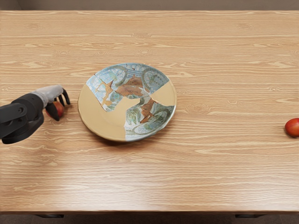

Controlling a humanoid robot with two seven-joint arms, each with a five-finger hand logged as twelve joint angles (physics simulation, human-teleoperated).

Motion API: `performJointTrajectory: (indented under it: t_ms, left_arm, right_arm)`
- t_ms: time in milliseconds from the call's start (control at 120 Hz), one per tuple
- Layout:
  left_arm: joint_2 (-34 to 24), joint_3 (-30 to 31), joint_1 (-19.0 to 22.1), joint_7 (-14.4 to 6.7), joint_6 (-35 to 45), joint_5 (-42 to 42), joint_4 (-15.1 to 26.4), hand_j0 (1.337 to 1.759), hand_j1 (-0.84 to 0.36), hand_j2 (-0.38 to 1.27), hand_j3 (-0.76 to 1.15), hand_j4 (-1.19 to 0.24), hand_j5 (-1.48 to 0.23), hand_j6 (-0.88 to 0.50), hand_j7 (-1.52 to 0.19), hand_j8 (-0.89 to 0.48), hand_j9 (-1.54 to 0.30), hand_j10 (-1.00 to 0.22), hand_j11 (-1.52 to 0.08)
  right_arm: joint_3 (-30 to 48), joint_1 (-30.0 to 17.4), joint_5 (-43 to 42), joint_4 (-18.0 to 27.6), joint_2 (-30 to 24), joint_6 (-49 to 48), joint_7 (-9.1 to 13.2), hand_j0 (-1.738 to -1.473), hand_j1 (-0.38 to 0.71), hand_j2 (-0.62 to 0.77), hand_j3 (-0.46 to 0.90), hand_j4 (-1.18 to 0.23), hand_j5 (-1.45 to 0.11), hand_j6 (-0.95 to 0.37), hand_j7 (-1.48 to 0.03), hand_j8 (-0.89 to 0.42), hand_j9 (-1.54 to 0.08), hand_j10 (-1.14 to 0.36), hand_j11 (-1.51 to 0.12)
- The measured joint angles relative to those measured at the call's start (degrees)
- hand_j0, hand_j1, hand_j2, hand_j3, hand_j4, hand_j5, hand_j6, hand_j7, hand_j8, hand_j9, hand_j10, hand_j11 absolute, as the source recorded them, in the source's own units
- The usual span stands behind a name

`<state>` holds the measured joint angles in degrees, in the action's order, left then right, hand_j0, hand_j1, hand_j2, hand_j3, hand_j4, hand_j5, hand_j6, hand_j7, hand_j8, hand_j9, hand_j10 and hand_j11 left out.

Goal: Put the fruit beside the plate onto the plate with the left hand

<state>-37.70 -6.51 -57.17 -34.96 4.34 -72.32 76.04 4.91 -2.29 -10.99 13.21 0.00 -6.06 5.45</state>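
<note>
Bench (149, 186) near edge: plain wood. At picture-left, left hand (55, 99) has its fingers curled over the red fruit (59, 108), seemingly clasping it, just left of the plate (100, 123). Carry runs rightward, short. Second red fruit (292, 127) far right, well apart.

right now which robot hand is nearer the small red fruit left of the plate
Left. The left robot hand curls around the small round red fruit; the right robot hand is out of view.
</note>
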Motion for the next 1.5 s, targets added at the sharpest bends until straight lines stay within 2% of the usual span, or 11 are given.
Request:
performJointTrajectory:
  t_ms: [267, 525, 708, 883, 917, 1133, 1217, 1367, 1425, 1458, 1500]
  left_arm:
    - [0.00, 0.70, -0.09, -0.07, -0.09, -0.04, -0.42, 1.645, -0.23, 0.11, 0.05, -0.62, -0.75, -0.55, -0.77, -0.48, -0.81, -0.59, -0.81]
    - [-0.49, -1.81, -1.96, -0.04, -0.20, 4.26, -0.46, 1.652, -0.26, 0.23, 0.01, -0.62, -0.83, -0.54, -0.81, -0.47, -0.83, -0.57, -0.83]
    - [-2.14, -9.77, -3.56, -0.05, -1.15, 14.30, -0.45, 1.654, -0.27, 0.23, 0.01, -0.63, -0.84, -0.52, -0.83, -0.47, -0.83, -0.57, -0.83]
    - [-2.21, -20.72, -4.32, -0.08, -6.82, 21.92, -0.20, 1.656, -0.27, 0.33, 0.00, -0.62, -0.86, -0.52, -0.85, -0.45, -0.84, -0.56, -0.83]
    - [-2.09, -22.29, -5.10, -0.06, -7.95, 22.97, -0.10, 1.656, -0.29, 0.30, 0.00, -0.62, -0.85, -0.53, -0.84, -0.47, -0.84, -0.56, -0.83]
    - [0.89, -26.01, -6.37, -0.07, -12.86, 26.69, 1.06, 1.657, -0.30, 0.37, 0.00, -0.62, -0.85, -0.55, -0.85, -0.47, -0.84, -0.56, -0.83]
    - [3.76, -26.18, -6.13, -0.07, -15.31, 27.31, 1.43, 1.657, -0.28, 0.32, 0.00, -0.63, -0.85, -0.56, -0.84, -0.46, -0.84, -0.54, -0.83]
    - [9.28, -25.15, -5.09, -0.08, -18.05, 27.71, 1.62, 1.658, -0.34, 0.45, 0.00, -0.63, -0.85, -0.58, -0.84, -0.46, -0.84, -0.52, -0.82]
    - [9.89, -24.35, -5.05, -0.09, -18.51, 27.87, 1.64, 1.658, -0.37, 0.55, 0.00, -0.62, -0.86, -0.58, -0.86, -0.45, -0.85, -0.50, -0.82]
    - [10.70, -23.82, -5.35, -0.07, -18.62, 27.71, 1.57, 1.658, -0.35, 0.48, 0.00, -0.61, -0.84, -0.57, -0.83, -0.45, -0.82, -0.50, -0.80]
    - [11.37, -23.26, -5.68, -0.06, -18.70, 27.55, 1.37, 1.658, -0.26, 0.40, 0.00, -0.53, -0.73, -0.50, -0.73, -0.41, -0.72, -0.44, -0.70]
  right_arm:
    - [-0.01, 0.00, 0.00, 0.01, 0.00, 0.00, 0.00, -1.658, -0.33, 0.00, 0.00, -0.02, -0.02, -0.02, -0.02, -0.02, -0.02, -0.02, -0.02]
    - [0.00, 0.00, 0.00, -0.01, 0.00, 0.00, 0.00, -1.658, -0.33, 0.00, 0.00, -0.02, -0.02, -0.02, -0.02, -0.02, -0.02, -0.02, -0.02]
    - [0.01, 0.00, 0.00, -0.02, 0.00, 0.00, 0.00, -1.658, -0.33, 0.00, 0.00, -0.02, -0.02, -0.02, -0.02, -0.02, -0.02, -0.02, -0.02]
    - [0.02, 0.00, 0.00, -0.02, 0.00, 0.00, 0.00, -1.658, -0.33, 0.00, 0.00, -0.02, -0.02, -0.02, -0.02, -0.02, -0.02, -0.02, -0.02]
    - [0.01, 0.00, 0.00, -0.02, 0.00, 0.00, 0.00, -1.658, -0.33, 0.00, 0.00, -0.02, -0.02, -0.02, -0.02, -0.02, -0.02, -0.02, -0.02]
    - [0.00, 0.00, 0.00, -0.02, 0.00, 0.00, 0.00, -1.658, -0.33, 0.00, 0.00, -0.02, -0.02, -0.02, -0.02, -0.02, -0.02, -0.02, -0.02]
    - [0.01, 0.00, 0.00, -0.02, 0.00, 0.00, 0.00, -1.658, -0.33, 0.00, 0.00, -0.02, -0.02, -0.02, -0.02, -0.02, -0.02, -0.02, -0.02]
    - [0.01, 0.00, 0.00, -0.02, 0.00, 0.00, 0.00, -1.658, -0.33, 0.00, 0.00, -0.02, -0.02, -0.02, -0.02, -0.02, -0.02, -0.02, -0.02]
    - [0.01, 0.00, 0.00, -0.02, 0.00, 0.00, 0.00, -1.658, -0.33, 0.00, 0.00, -0.02, -0.02, -0.02, -0.02, -0.02, -0.02, -0.02, -0.02]
    - [0.00, 0.00, 0.00, -0.01, 0.00, 0.00, 0.00, -1.658, -0.33, 0.00, 0.00, -0.02, -0.02, -0.02, -0.02, -0.02, -0.02, -0.02, -0.02]
    - [-0.01, 0.00, 0.00, 0.00, 0.00, 0.00, 0.00, -1.658, -0.33, 0.00, 0.00, -0.02, -0.02, -0.02, -0.02, -0.02, -0.02, -0.02, -0.02]
